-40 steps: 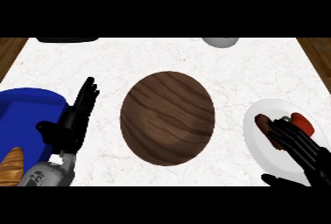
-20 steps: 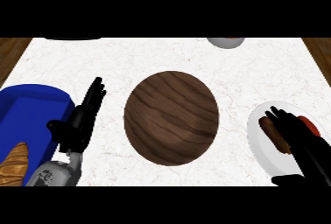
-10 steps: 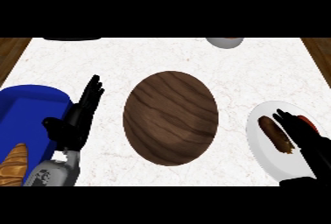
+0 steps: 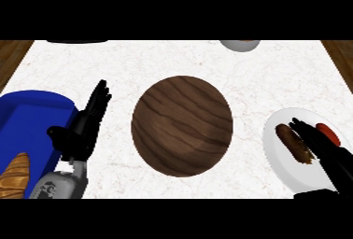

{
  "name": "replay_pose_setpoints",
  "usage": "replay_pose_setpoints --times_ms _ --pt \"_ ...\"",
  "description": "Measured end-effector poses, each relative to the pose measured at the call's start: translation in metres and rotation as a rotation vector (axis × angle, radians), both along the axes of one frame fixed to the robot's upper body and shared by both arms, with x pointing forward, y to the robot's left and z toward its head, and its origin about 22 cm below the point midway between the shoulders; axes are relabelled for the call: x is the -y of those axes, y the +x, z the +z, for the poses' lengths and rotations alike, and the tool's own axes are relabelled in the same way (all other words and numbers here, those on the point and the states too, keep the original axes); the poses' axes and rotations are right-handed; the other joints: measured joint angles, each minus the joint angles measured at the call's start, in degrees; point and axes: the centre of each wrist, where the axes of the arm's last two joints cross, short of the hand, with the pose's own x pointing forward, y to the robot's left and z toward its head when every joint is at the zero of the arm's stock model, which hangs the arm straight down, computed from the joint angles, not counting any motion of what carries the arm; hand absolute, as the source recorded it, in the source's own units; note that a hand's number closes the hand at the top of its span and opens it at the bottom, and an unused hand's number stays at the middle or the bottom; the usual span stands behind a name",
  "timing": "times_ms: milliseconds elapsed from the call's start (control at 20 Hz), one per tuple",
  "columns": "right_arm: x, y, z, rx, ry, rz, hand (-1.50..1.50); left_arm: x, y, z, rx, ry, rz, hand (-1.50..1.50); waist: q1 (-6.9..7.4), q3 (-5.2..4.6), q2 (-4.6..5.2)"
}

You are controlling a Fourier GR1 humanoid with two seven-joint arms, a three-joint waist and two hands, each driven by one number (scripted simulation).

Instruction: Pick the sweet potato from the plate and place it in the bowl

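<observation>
White marble-look bench [image 4: 179, 65] with wood showing at the far corners. Sweet potato [image 4: 294, 143] is lying on the white plate [image 4: 279, 161] at the right side, brown and elongated, with a red thing [image 4: 329, 133] just beside it on the same plate. Right robot hand [image 4: 324, 150] is stretched over the plate with straight fingers running alongside the potato, not curled around it, so it's holding nothing. Big wooden bowl [image 4: 182, 125] sits mid-bench, well apart from the plate. Left robot hand [image 4: 84, 125] rests at the left, fingers up and relaxed, next to a blue container [image 4: 31, 116] with a croissant [image 4: 15, 175] in it. Grey round thing [image 4: 240, 45] at the far edge.
</observation>
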Motion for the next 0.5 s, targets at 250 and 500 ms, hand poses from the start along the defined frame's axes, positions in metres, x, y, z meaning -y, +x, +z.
replay_pose_setpoints --times_ms 250,500 --pt "0.000 0.002 -0.015 -0.027 0.034 -0.015 -1.50 0.005 0.001 -0.001 -0.001 0.002 0.000 0.00 0.01 0.00 0.01" --pt "0.015 0.012 -0.026 -0.052 0.060 -0.027 -1.50 -0.001 -0.002 -0.002 -0.006 -0.001 0.000 0.00 0.07 0.01 0.02"
